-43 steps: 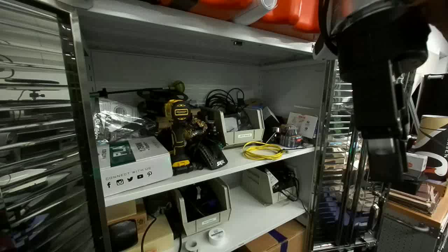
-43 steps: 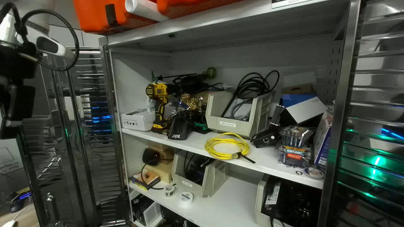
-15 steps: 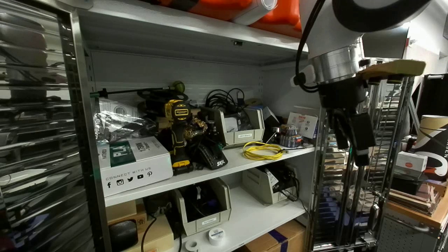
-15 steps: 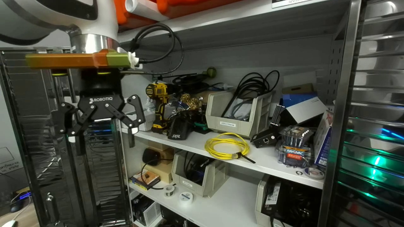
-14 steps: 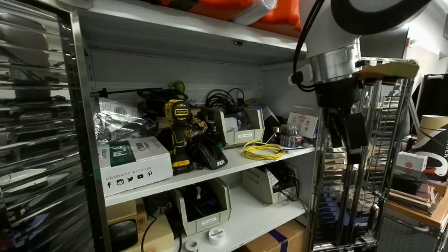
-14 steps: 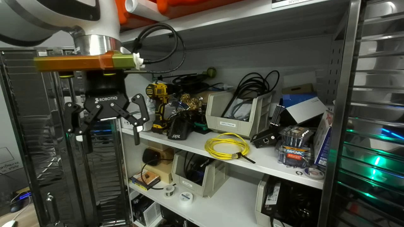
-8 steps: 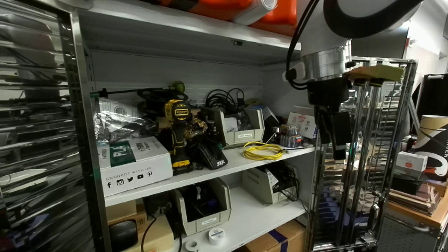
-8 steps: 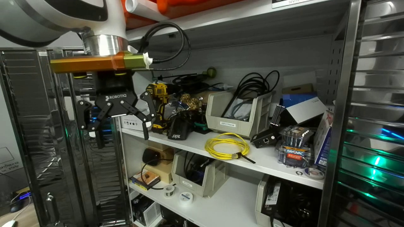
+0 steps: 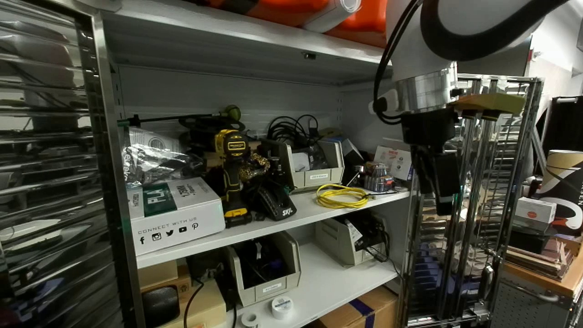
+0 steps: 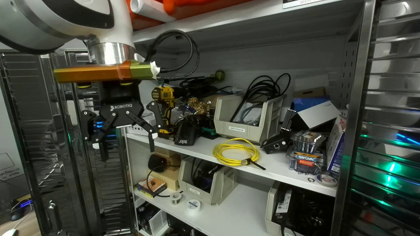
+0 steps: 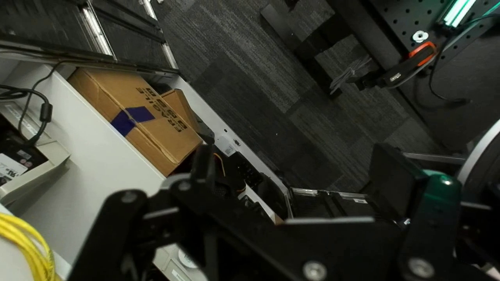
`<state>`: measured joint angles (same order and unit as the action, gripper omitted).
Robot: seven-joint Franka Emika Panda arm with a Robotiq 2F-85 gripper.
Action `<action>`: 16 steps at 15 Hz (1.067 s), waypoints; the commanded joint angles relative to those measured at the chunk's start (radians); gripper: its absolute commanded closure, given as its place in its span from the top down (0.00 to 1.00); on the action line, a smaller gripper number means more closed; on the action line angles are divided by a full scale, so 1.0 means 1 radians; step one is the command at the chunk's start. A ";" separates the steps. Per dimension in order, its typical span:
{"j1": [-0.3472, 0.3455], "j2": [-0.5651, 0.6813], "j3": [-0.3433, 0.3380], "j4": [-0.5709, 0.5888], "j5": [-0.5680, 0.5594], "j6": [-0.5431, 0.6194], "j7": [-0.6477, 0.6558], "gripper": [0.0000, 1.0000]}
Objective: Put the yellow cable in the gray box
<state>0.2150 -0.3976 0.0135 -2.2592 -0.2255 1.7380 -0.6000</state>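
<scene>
Cable [image 10: 231, 161], the bright yellow one, lies as a flat, loose coil near the front edge of the bench [image 10: 198, 147], here a shelf. Wound like that, it should travel in one lift; the dark tail [image 10: 257, 165] at its near side may be a tie or a free end, too small to tell. The box [image 10: 252, 133] stands upright just behind it, its front wall low, presumably so that things drop in and show. Its label [image 10: 237, 129] seems to read "USB & Ethernet", and black cords [image 10: 252, 91] rise above its rim, which would make it a fitting home for the cable. Similar bins [image 10: 203, 196] stand lower down, but this one is nearest and so the likelier goal.

The claw [image 10: 128, 150] hangs pointing down, well apart from the cable in both exterior views, jaws spread with nothing between them, a stance fit for pinching from above. In the wrist view the cable shows only in the lower left corner, so the approach is the likely step in hand, with grasp and drop not yet done. Several strands ought to be caught together, since a single one might drag the coil open.
</scene>
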 commanded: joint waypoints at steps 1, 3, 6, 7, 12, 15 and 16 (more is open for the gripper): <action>-0.029 0.055 -0.023 -0.039 0.006 0.093 -0.039 1.00; -0.049 0.117 -0.032 -0.039 0.009 0.154 -0.035 1.00; -0.079 0.222 -0.035 -0.009 -0.003 0.275 -0.042 1.00; -0.088 0.256 -0.029 0.006 -0.021 0.307 -0.047 1.00; -0.109 0.370 0.005 0.110 -0.138 0.428 -0.040 1.00; -0.111 0.409 0.019 0.169 -0.207 0.450 -0.041 1.00; -0.112 0.418 0.021 0.184 -0.223 0.467 -0.036 1.00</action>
<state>0.1204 -0.0223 0.0121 -2.1492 -0.3973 2.1758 -0.6304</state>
